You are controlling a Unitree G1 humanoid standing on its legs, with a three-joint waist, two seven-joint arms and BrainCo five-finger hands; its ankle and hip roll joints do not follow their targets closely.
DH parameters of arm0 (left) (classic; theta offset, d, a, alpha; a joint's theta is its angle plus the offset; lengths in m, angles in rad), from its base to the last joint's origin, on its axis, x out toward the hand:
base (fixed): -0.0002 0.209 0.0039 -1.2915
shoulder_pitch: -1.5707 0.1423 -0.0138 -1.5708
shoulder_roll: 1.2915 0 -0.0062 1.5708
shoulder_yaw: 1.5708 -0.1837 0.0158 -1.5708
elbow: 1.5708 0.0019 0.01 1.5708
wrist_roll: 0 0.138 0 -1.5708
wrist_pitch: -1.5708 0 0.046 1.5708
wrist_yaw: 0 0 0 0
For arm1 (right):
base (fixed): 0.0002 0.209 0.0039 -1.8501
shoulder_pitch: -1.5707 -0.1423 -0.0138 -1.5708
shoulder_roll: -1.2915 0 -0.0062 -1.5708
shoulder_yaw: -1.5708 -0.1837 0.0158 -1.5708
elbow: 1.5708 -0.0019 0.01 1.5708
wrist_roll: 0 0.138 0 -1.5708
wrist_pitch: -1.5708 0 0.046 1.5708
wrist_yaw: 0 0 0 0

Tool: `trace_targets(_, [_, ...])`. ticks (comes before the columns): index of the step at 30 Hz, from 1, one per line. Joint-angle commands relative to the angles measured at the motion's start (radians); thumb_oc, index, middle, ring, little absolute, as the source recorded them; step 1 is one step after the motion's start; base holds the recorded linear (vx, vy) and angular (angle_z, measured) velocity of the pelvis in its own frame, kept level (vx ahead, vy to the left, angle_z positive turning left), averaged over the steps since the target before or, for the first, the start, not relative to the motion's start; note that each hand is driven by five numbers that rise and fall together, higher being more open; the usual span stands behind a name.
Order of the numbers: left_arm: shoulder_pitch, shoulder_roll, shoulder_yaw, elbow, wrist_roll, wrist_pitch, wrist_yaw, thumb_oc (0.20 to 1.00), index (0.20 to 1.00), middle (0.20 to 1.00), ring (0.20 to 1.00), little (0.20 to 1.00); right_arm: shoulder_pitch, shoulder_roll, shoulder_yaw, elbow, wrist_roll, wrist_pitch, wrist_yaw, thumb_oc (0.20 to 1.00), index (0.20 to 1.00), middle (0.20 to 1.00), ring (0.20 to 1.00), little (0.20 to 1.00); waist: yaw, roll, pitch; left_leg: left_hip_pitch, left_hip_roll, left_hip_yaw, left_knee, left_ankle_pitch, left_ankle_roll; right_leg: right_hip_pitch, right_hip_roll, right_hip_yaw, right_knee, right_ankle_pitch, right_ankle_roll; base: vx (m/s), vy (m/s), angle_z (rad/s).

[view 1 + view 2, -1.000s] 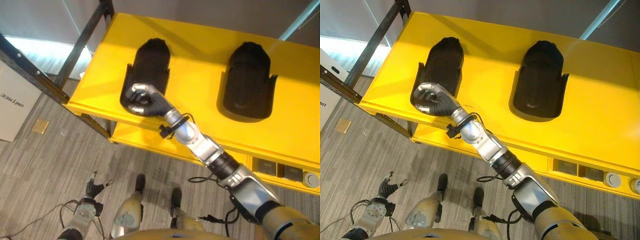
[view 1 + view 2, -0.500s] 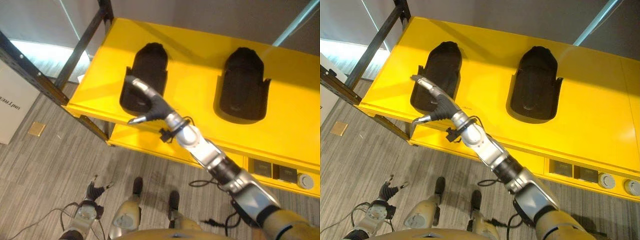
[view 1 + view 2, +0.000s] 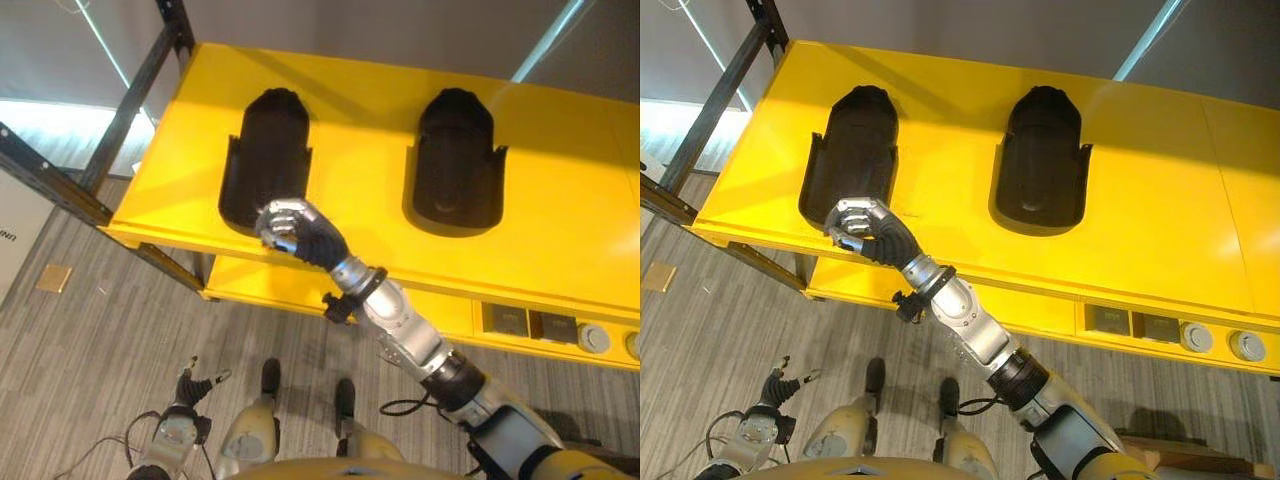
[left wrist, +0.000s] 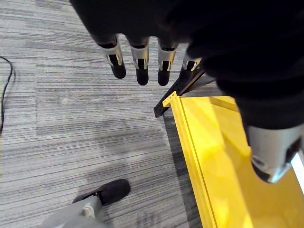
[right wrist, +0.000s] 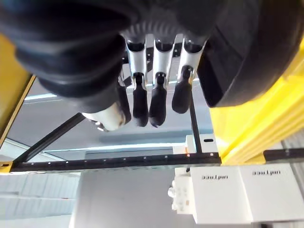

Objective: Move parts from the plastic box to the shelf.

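Two black moulded parts lie on the yellow shelf [image 3: 370,235]: the left part [image 3: 268,150] and the right part [image 3: 456,160]. My right hand [image 3: 292,226] hovers at the shelf's front edge, over the near end of the left part. Its fingers [image 5: 156,97] are curled into a fist with nothing between them. My left hand [image 3: 187,386] hangs low over the carpet at the lower left, and its fingers [image 4: 140,66] are straight and hold nothing.
A dark metal rack post [image 3: 120,110] rises at the shelf's left end. On the lower yellow level sit small dark square parts [image 3: 510,320] and round ones [image 3: 592,338]. A white box [image 3: 10,240] and a tan square [image 3: 52,278] lie on the carpet at left.
My right hand was curled on the left part's near end, then spread its fingers, and is now curled again, drawn back to the shelf's front edge. The camera has shifted.
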Motion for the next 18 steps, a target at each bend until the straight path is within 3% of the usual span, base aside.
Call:
trace_targets(1, [-0.067,0.014,-0.044,0.057,-0.008,-0.033,0.003,1.0,1.0,1.0,1.0,1.0,-0.059,0.049,-0.011,0.018,0.085,-0.044,0.035,0.2,0.2,0.2,0.2,0.2,0.052,0.004,0.003,0.094,0.09,0.097,0.058,-0.188,-0.049,-0.04,-0.055,-0.041,0.097,-0.151,0.129,0.0,0.0,0.0])
trace_targets(8, [-0.097,-0.015,-0.101,0.054,-0.049,-0.046,-0.006,1.0,1.0,1.0,1.0,1.0,-0.113,0.148,0.064,0.174,0.173,-0.012,0.061,0.2,0.2,0.2,0.2,0.2,0.086,0.011,0.019,0.066,0.095,0.084,0.052,-0.17,-0.058,-0.063,-0.053,-0.055,0.096,-0.139,0.131,0.01,-0.001,0.02])
trace_targets(18, [-0.117,-0.026,-0.134,0.075,-0.072,-0.052,0.004,1.0,1.0,1.0,1.0,1.0,-0.209,0.184,0.059,0.269,0.152,-0.025,0.023,0.2,0.2,0.2,0.2,0.2,0.115,0.018,0.027,0.028,0.102,0.061,0.036,-0.145,-0.07,-0.088,-0.052,-0.076,0.084,-0.126,0.131,0.02,-0.002,0.1])
